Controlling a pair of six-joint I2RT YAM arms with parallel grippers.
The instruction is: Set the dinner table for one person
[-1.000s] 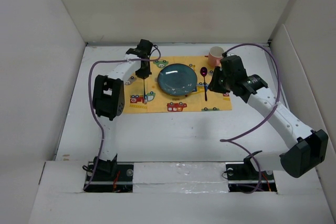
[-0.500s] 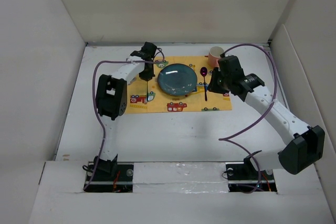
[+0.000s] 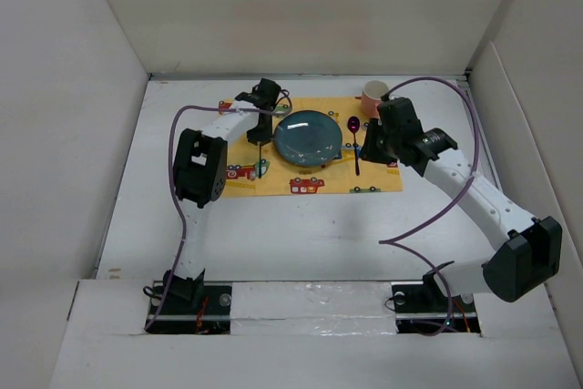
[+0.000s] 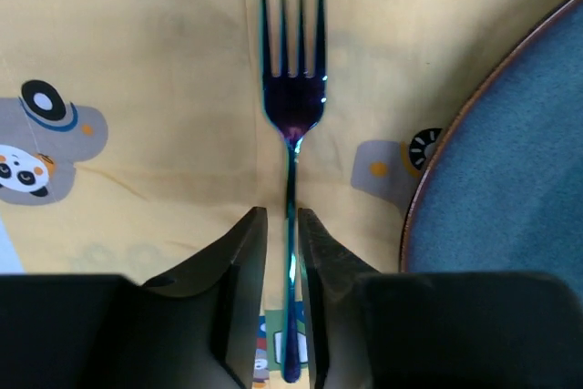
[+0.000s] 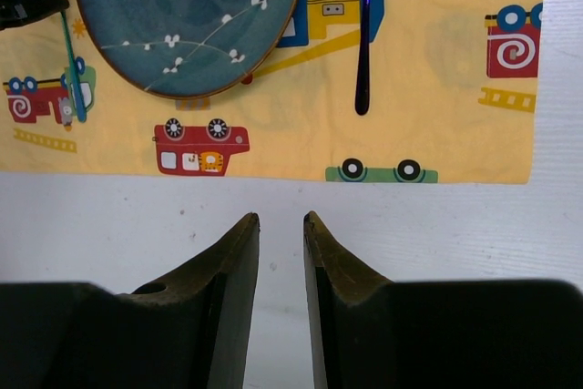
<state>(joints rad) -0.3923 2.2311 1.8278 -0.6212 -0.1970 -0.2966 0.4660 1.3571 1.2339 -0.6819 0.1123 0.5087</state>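
A blue-purple fork [image 4: 291,107] lies flat on the yellow car-print mat [image 3: 373,179], just left of the blue plate [image 3: 308,138], tines pointing away from me. My left gripper [image 4: 281,214] straddles the fork's handle, open by a narrow gap on each side. The fork [image 3: 261,157] shows below my left gripper [image 3: 261,134] from above. A purple spoon [image 5: 364,52] lies right of the plate [image 5: 187,15]. My right gripper [image 5: 281,218] hangs open and empty over the white dinner table [image 3: 301,234], near the mat's front edge.
A pink cup [image 3: 374,95] stands at the mat's far right corner, behind my right arm. White panel walls enclose the table on three sides. My left arm's purple cable loops over the table's left part.
My left gripper moved right toward the plate with the fork, and its jaws parted off the handle. The fork now lies on the mat. The right arm barely shifted.
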